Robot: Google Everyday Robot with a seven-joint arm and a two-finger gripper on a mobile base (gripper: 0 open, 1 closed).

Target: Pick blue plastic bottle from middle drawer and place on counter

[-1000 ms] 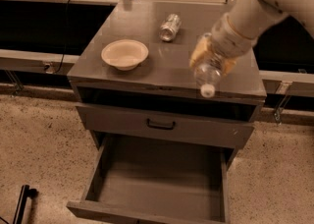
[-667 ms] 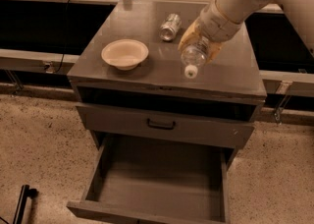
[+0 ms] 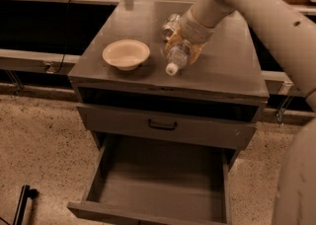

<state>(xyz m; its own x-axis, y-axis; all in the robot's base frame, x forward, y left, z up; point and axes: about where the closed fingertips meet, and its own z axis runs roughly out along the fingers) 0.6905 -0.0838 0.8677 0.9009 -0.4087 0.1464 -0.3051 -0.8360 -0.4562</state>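
Observation:
My gripper (image 3: pixel 183 47) is opening around the blue plastic bottle (image 3: pixel 177 57), a small clear bottle with a white cap. The bottle is tilted, cap pointing toward the front, low over the middle of the counter (image 3: pixel 232 68). I cannot tell whether the bottle touches the counter. The middle drawer (image 3: pixel 158 182) is pulled out below, and its flat grey floor holds nothing.
A cream bowl (image 3: pixel 126 54) sits on the left part of the counter. A shiny silver can (image 3: pixel 170 25) lies just behind the gripper. A shut drawer front with a black handle (image 3: pixel 162 126) is above the pulled-out drawer. Speckled floor lies around the cabinet.
The gripper has carried the bottle leftward from the counter's right front part to its middle, close to the silver can. The drawer and the bowl have not moved.

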